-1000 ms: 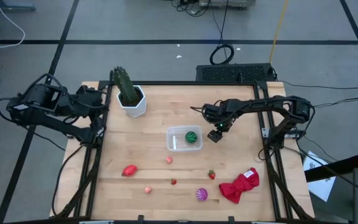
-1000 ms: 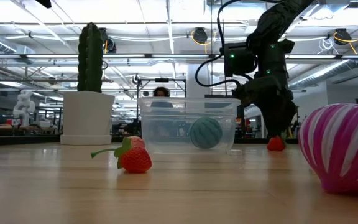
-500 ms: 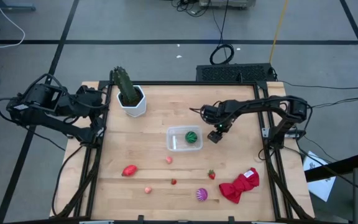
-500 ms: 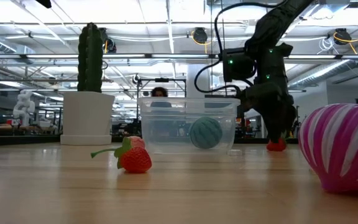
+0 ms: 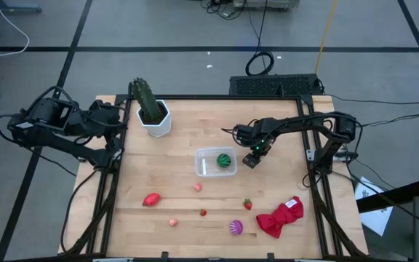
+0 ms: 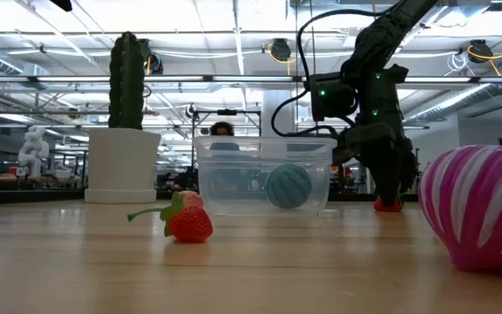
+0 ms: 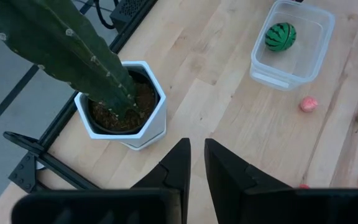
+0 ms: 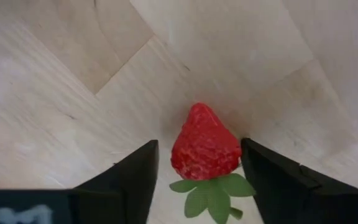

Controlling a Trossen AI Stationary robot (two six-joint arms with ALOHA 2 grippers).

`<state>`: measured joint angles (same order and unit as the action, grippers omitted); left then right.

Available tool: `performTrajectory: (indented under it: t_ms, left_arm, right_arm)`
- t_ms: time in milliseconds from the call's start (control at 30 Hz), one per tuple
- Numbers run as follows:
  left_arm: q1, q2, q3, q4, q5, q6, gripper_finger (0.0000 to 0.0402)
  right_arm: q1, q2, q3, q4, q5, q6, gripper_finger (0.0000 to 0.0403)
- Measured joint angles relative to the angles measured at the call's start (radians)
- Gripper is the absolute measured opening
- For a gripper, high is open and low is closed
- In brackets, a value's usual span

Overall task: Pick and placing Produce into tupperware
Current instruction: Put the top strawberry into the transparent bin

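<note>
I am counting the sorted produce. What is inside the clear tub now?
Only the green striped ball lies inside the tupperware; the remaining floor looks bare. Nothing there is covered.

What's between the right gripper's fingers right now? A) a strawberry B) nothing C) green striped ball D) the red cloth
A: the right wrist view shows a red strawberry lying on the wood between the two dark fingers of the right gripper, which stand on either side without touching it; the green striped ball sits in the tupperware.
</note>
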<state>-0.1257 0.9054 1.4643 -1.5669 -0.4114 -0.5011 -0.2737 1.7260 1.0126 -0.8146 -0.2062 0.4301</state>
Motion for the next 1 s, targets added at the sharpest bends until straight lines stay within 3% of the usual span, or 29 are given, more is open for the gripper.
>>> performTrajectory:
  t_ms: [267, 633, 1000]
  left_arm:
    - [0.000, 0.000, 0.000, 0.000, 0.000, 0.000, 0.0051]
    - [0.000, 0.000, 0.000, 0.000, 0.000, 0.000, 0.0051]
    - [0.000, 0.000, 0.000, 0.000, -0.005, 0.000, 0.0051]
  right_arm:
    - [0.000, 0.001, 0.000, 0.000, 0.001, -0.014, 0.0128]
    - [-0.019, -0.018, -0.003, -0.018, -0.016, -0.005, 0.0141]
    - [-0.024, -0.152, 0.066, -0.063, -0.019, 0.006, 0.0146]
